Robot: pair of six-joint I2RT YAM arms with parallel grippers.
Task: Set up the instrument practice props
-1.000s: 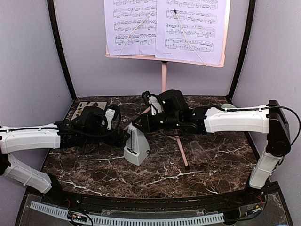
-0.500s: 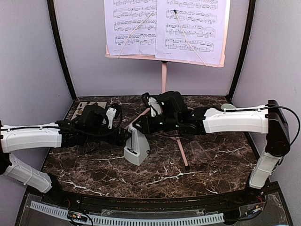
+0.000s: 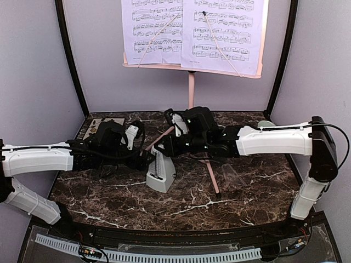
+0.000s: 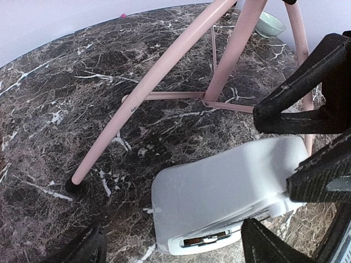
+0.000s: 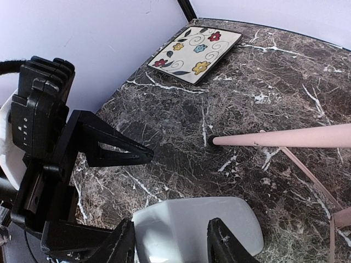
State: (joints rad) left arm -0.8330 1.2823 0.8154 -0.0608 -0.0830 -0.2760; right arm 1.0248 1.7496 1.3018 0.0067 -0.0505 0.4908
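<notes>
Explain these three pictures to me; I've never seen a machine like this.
Two robot arms are bolted to a dark marble table. One picture looks down from above and behind them; the other two come from wrist cameras. On the table are a pink music stand carrying sheet-music pages, a grey metronome, a clear cover, a floral tile and a green bowl. The left gripper is open, facing the metronome. The right gripper straddles the metronome's top; whether it pinches it, I cannot tell.
</notes>
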